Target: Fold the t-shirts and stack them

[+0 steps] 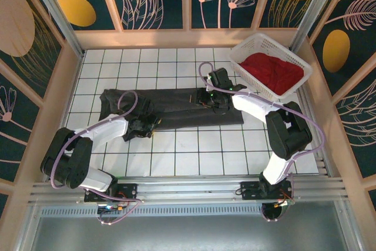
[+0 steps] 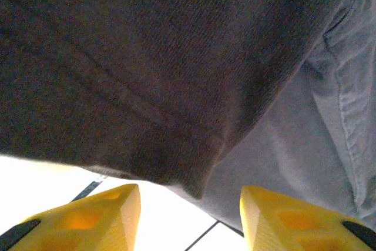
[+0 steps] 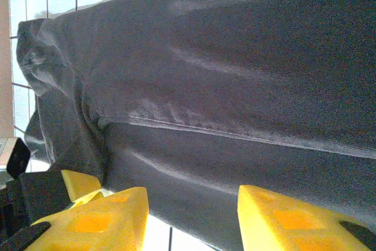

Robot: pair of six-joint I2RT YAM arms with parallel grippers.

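Both jaws stand wide apart, gripping nothing, over the spread charcoal t-shirt (image 1: 176, 107).

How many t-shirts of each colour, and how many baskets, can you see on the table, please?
Dark grey t-shirt: 1
Red t-shirt: 1
White basket: 1
Total: 3

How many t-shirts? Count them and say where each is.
2. The dark grey t-shirt lies spread on the tiled table; the red t-shirt is bunched in the white basket, which could hide more.
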